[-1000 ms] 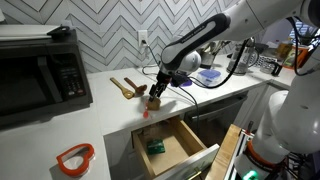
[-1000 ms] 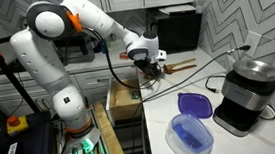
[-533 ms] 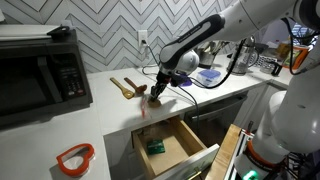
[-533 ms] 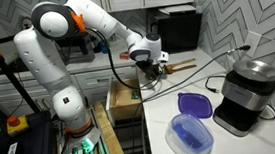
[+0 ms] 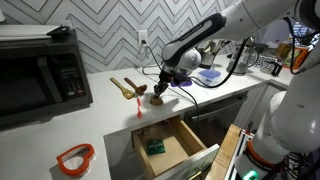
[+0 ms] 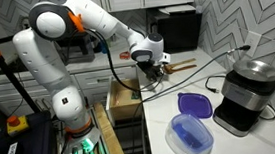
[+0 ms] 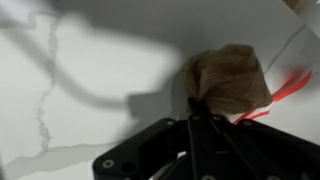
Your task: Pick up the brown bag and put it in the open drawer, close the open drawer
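A small crumpled brown bag [image 7: 228, 80] rests on the white counter, and a red strip pokes out beside it. My gripper [image 7: 194, 110] is shut, and its black fingers pinch the bag's left edge. In both exterior views the gripper [image 5: 160, 92] [image 6: 149, 74] points down at the bag [image 5: 157, 99] [image 6: 154, 80] near the counter's front edge. Just below stands the open drawer [image 5: 190, 152] [image 6: 119, 97], a wooden box pulled out from under the counter with a green item [image 5: 155, 147] inside.
Two wooden spoons [image 5: 125, 87] lie behind the bag. A black microwave [image 5: 40, 70] stands on the counter, and an orange ring-shaped object [image 5: 75, 157] lies at its near end. A blue lid [image 6: 193, 104], a clear container [image 6: 190, 138] and a black appliance [image 6: 247, 92] stand further along.
The jaws have closed from wide open onto the bag. The arm has barely shifted, and the bag stays on the counter.
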### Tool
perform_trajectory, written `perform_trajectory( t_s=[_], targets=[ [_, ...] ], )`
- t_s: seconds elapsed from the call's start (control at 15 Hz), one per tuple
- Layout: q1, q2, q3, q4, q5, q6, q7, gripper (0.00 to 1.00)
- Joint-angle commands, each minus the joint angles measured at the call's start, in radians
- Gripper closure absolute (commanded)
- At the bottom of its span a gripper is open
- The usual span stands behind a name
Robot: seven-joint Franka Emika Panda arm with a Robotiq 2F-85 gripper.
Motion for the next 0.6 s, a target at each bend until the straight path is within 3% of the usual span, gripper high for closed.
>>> perform_trajectory(
  t_s=[0.0,0.53],
  targets=[
    [-0.014,-0.057,0.013,-0.022,-0.011,-0.062,0.019,1.00],
    [0.010,-0.272,0.036,-0.156,-0.117,-0.276,0.041,1.00]
  ],
)
